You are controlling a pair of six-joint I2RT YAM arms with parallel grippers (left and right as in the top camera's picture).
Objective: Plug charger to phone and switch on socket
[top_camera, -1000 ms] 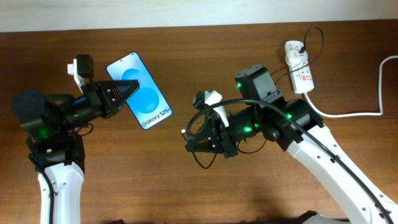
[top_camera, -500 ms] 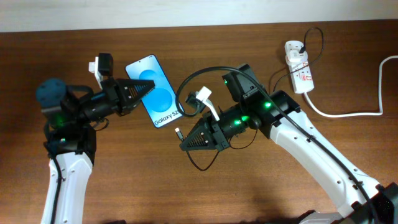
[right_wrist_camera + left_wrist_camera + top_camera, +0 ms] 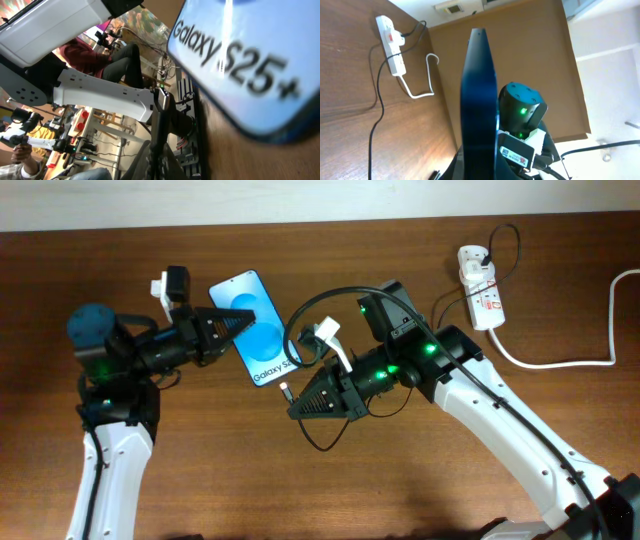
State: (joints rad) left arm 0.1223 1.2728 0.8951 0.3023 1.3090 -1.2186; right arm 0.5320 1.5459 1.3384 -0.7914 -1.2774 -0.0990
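Convergence is the news from overhead. Against a second ago, the left gripper has carried the phone rightward toward mid-table, and the right gripper has swung left to meet it. Over the last half second the shift is slight, so I judge the arms to be in fine alignment. The left gripper is pressed together on the phone's long left side. The right gripper pinches the charger near its plug tip, which sits just beside the phone's lower edge and is not yet in it. The black cable loops back over the right arm to the white adapter, seated in the socket at far right, well apart from both grippers.

The left wrist view shows the phone edge-on and upright in the clamp, apparently clear of the table, with the socket lying beyond.

In the right wrist view the "Galaxy S25+" screen looms blurred at upper right. The plug tip rises from closed fingers, near the phone but apart from it. The port itself cannot be made out.

Insertion looks imminent, and switching on the socket remains afterwards.
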